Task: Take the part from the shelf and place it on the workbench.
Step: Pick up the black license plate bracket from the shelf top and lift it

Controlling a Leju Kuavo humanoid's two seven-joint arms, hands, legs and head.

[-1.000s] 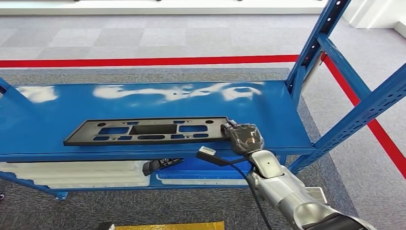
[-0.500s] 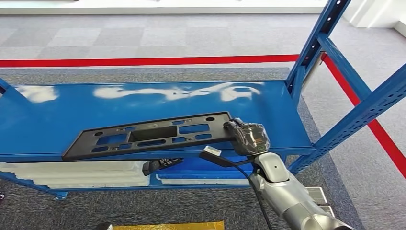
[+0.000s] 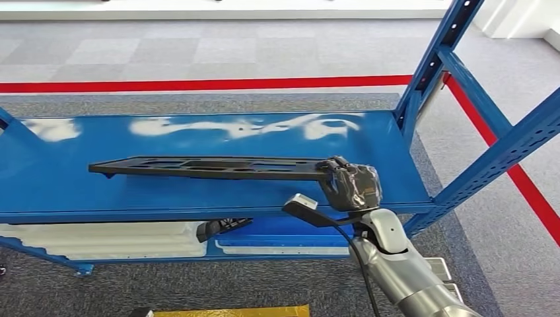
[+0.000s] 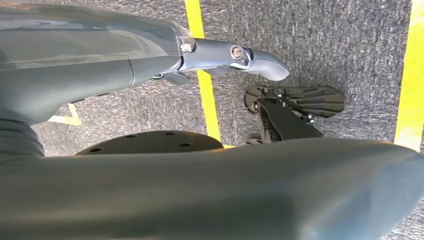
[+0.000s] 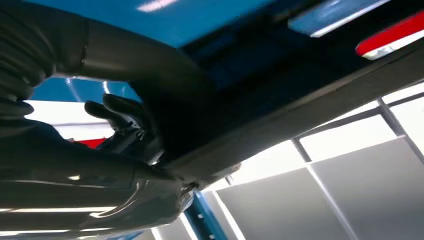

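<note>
Right hand (image 3: 351, 187) is gripping the black part's (image 3: 208, 168) end | you are holding it clear of the blue shelf (image 3: 198, 142) | workbench placing is pending (left hand (image 4: 150, 65) is hanging, grip unclear).

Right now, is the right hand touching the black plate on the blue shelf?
Touching. In the head view the right hand grips the black plate at its right end, its fingers wrapped over the edge.

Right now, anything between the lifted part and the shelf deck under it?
Nothing. In the head view the black part, held by the right hand, hangs over bare blue shelf deck.
</note>
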